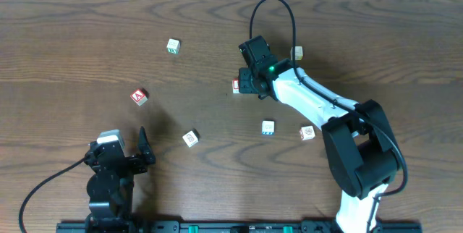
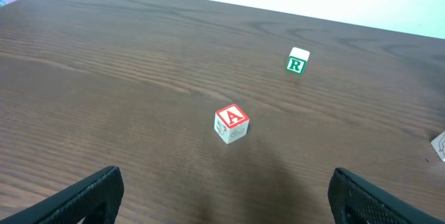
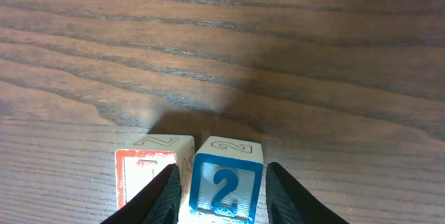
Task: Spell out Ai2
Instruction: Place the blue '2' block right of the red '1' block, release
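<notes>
Block with a blue 2 (image 3: 226,182) sits between the two fingers of the right gripper (image 3: 224,197). The fingers are on its two sides but do not pinch it yet. Right beside it is a red-edged block (image 3: 147,174), so close that the two look like they touch. The mark on that block is cut off at the bottom of the right wrist view. From above, this pair is near the middle of the table (image 1: 65,37), a bit to the back.

The A block (image 2: 231,124) lies alone, well apart to one side. The R block (image 2: 297,62) is farther back.

The left gripper (image 2: 226,200) is raised at the near edge, fingers spread wide, holding nothing.
</notes>
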`<state>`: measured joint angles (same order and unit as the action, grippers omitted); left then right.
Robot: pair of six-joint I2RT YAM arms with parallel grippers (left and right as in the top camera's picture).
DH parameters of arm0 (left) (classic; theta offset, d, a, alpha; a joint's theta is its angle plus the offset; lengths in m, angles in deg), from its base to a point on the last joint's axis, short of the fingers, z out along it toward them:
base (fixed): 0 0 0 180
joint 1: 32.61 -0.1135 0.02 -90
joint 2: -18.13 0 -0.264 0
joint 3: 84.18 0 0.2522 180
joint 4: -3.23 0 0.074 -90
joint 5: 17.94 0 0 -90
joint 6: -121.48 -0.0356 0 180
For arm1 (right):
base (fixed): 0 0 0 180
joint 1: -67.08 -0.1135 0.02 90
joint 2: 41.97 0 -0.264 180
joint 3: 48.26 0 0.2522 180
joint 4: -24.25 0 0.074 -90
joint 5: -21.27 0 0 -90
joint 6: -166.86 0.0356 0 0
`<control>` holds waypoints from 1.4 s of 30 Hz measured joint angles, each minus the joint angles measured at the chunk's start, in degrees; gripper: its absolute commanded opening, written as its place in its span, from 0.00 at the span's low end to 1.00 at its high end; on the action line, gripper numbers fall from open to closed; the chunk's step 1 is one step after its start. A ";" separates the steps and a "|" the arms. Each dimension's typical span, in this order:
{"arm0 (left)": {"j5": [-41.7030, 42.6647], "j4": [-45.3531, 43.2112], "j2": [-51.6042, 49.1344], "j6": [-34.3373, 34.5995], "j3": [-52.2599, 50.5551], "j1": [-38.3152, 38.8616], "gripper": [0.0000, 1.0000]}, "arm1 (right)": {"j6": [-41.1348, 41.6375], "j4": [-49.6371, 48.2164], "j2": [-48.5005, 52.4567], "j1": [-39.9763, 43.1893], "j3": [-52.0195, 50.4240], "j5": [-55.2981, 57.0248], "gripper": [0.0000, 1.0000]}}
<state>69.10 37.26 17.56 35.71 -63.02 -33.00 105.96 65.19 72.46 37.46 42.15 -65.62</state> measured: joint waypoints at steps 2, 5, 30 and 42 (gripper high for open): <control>0.00 0.00 0.00 0.00 0.00 0.00 0.95 | -0.02 -0.90 0.00 0.11 0.00 0.22 0.40; 0.00 0.00 0.00 0.02 0.00 0.00 0.95 | 0.00 -2.29 0.00 0.63 0.00 0.50 0.39; 0.00 0.00 0.00 0.00 0.00 0.00 0.95 | 0.07 3.28 0.04 4.37 0.04 0.52 0.01; 0.00 0.00 0.00 0.00 0.00 0.00 0.95 | 0.04 1.68 0.04 1.92 0.04 -0.63 0.01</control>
<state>69.10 37.26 17.56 35.71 -63.02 -33.00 106.00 66.88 72.51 39.38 42.19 -66.25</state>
